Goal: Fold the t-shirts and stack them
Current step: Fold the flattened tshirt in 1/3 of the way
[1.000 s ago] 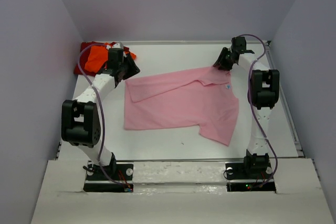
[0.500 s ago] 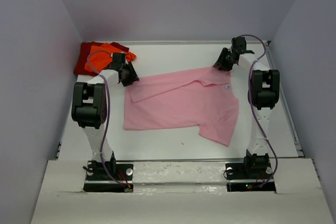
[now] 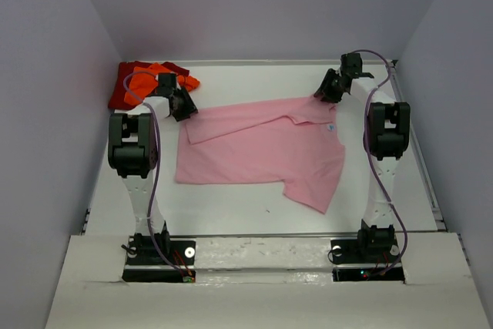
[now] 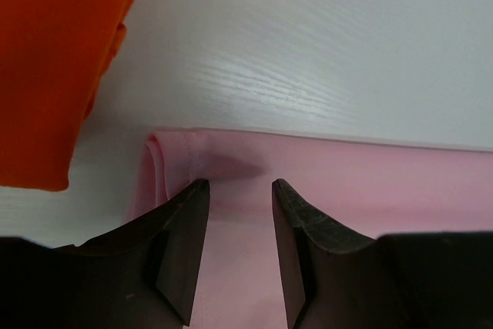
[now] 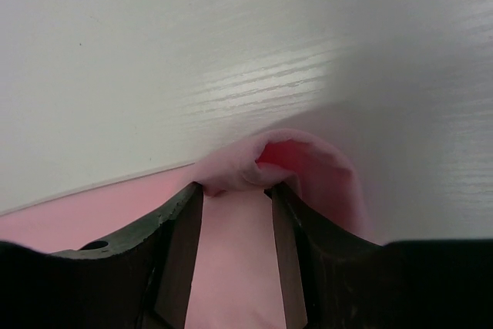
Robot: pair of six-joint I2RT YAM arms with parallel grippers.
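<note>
The light pink t-shirt (image 3: 262, 152) lies spread across the middle of the table, its far edge folded over and pulled straight between both grippers. A small pale neck label (image 3: 334, 126) shows near its right side. My left gripper (image 3: 185, 110) is shut on the shirt's far left corner; in the left wrist view pink cloth (image 4: 370, 182) fills the gap at the left gripper (image 4: 240, 184). My right gripper (image 3: 320, 98) is opening at the far right corner, where cloth (image 5: 323, 167) bunches at the right gripper (image 5: 235, 186). The orange t-shirt (image 3: 146, 82) lies on the dark red one (image 3: 119, 96) at the far left.
The orange cloth (image 4: 54, 59) lies just left of my left gripper. Grey walls close in the white table (image 3: 254, 82) at the back and on both sides. A raised rail (image 3: 420, 152) runs along the right edge.
My left arm has drawn back and come down, its gripper now slightly further left and back. The pink shirt has slid left with it. The right arm has stayed still.
</note>
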